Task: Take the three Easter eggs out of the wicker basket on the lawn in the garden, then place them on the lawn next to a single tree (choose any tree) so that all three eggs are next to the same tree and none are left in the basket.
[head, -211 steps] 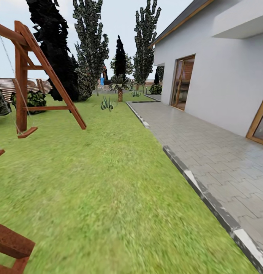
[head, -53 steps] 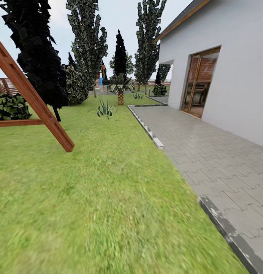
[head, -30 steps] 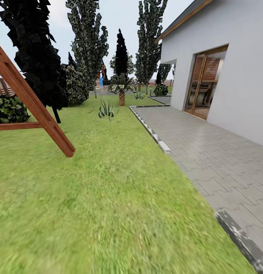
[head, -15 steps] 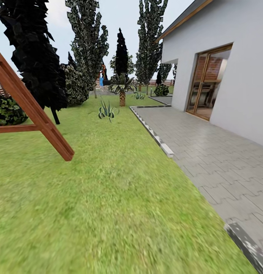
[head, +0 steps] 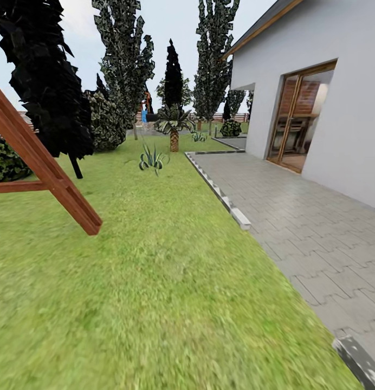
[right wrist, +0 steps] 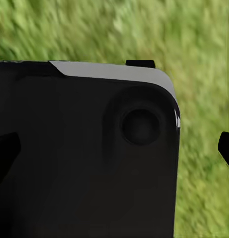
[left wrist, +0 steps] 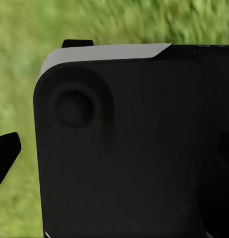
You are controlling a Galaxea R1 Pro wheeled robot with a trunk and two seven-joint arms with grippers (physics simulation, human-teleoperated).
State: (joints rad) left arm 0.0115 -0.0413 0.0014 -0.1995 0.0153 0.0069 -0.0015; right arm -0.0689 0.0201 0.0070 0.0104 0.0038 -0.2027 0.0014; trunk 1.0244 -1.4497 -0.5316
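Observation:
The lawn [head: 155,271] stretches ahead of me as bright green grass, running toward the far end of the garden. The Easter eggs and the wicker basket are out of view. Tall dark trees [head: 125,59] stand at the far left and centre, and a short palm [head: 174,127] grows in front of the centre ones. In the left wrist view my left gripper [left wrist: 114,153] hangs over grass with its black fingertips [left wrist: 6,157] far apart at the picture's edges, nothing between them. My right gripper [right wrist: 114,148] stands the same way, fingertips [right wrist: 226,148] wide apart.
A slanted wooden swing-frame leg [head: 52,179] meets the grass at the left. A grey paved patio [head: 306,227] with a stone kerb [head: 233,211] runs along the right, beside the white house wall [head: 344,119] and its glass door [head: 296,116]. A spiky plant [head: 152,158] grows ahead.
The whole view has advanced along the lawn: the swing-frame leg has slid left and nearer, the door and kerb have drawn closer. That is the camera moving.

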